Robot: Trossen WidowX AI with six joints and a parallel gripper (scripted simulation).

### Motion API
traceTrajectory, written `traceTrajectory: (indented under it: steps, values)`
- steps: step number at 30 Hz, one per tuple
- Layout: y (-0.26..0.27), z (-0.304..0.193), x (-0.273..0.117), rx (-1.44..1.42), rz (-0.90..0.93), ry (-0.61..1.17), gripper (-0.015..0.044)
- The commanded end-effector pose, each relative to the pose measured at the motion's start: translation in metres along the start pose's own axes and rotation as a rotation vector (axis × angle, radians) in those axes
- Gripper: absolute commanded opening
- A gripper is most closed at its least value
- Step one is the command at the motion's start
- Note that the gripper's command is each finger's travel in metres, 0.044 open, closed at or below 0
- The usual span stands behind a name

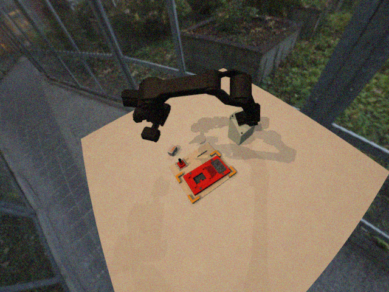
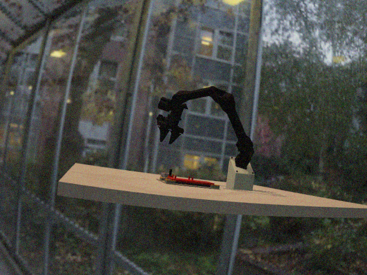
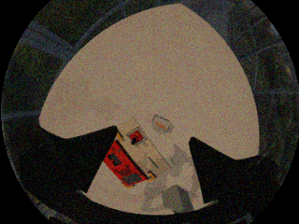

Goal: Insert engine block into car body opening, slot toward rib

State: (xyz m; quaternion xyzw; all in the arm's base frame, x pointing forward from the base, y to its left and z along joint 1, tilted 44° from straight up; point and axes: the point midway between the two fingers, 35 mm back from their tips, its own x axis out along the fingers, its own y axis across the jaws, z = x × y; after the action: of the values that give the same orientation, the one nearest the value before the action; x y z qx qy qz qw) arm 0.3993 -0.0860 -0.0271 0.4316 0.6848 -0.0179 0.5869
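Observation:
The red car body (image 1: 205, 183) (image 2: 201, 181) (image 3: 125, 166) lies flat on a thin board between orange corner brackets. Its dark square opening (image 1: 199, 178) (image 3: 114, 160) shows no block in it; the rib is too small to make out. A small grey block with an orange stripe (image 1: 172, 150) (image 3: 162, 124), which looks like the engine block, sits on the table just beyond the board; its slot side cannot be told. My gripper (image 2: 165, 142) (image 3: 154, 135) is open and empty, pointing down high above the table, touching nothing. In the top view its fingers partly hide each other.
A small red piece with an upright black knob (image 1: 181, 163) (image 3: 135, 136) stands on the board (image 1: 194, 159) beside the car body, near the grey block. A thin dark slit (image 1: 202, 153) marks the board. Orange brackets (image 1: 192, 199) edge the body. The arm's pale base (image 1: 234, 132) (image 2: 244, 181) stands behind.

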Motion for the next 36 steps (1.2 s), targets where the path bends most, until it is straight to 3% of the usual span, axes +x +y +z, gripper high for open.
traceTrajectory:
  steps: [1, 12, 17, 36]
  values:
    - [-0.006, -0.006, 0.016, 0.085, -0.008, 0.068, 0.0440]
    - [-0.027, -0.026, 0.057, 0.280, -0.056, 0.228, 0.0440]
    - [-0.027, -0.039, 0.115, 0.280, -0.054, 0.229, 0.0440]
    - [-0.027, -0.043, 0.149, 0.280, -0.053, 0.230, 0.0440]
